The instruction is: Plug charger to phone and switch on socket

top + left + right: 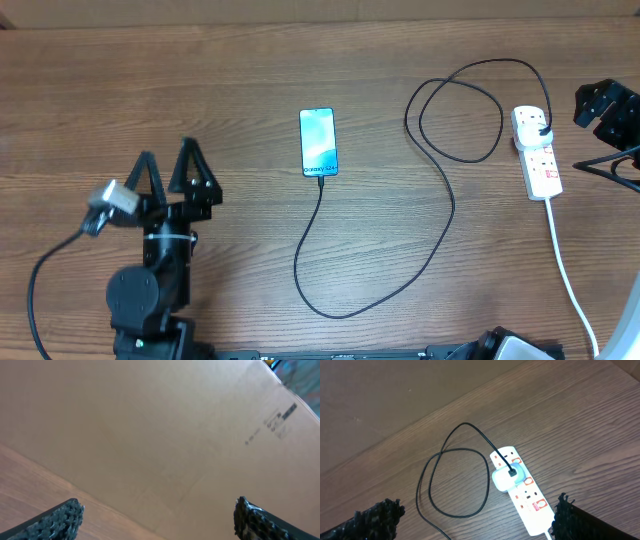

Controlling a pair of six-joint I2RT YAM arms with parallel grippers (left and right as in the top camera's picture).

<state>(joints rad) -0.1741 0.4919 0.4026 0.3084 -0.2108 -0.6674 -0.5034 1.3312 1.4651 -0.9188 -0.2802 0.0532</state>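
Observation:
The phone (318, 142) lies screen-up in the middle of the table, its blue-teal screen lit. The black charger cable (440, 190) runs from the phone's near end, loops across the table and ends at an adapter (507, 476) seated in the white socket strip (537, 153), which also shows in the right wrist view (526, 492). My left gripper (167, 172) is open and empty at the left, far from the phone. My right gripper (475, 520) is open and empty, held above the table just right of the strip.
The strip's white cord (572, 285) runs toward the front right edge. A brown cardboard wall (175, 425) stands beyond the table's far edge. My right gripper (610, 165) sits at the right edge.

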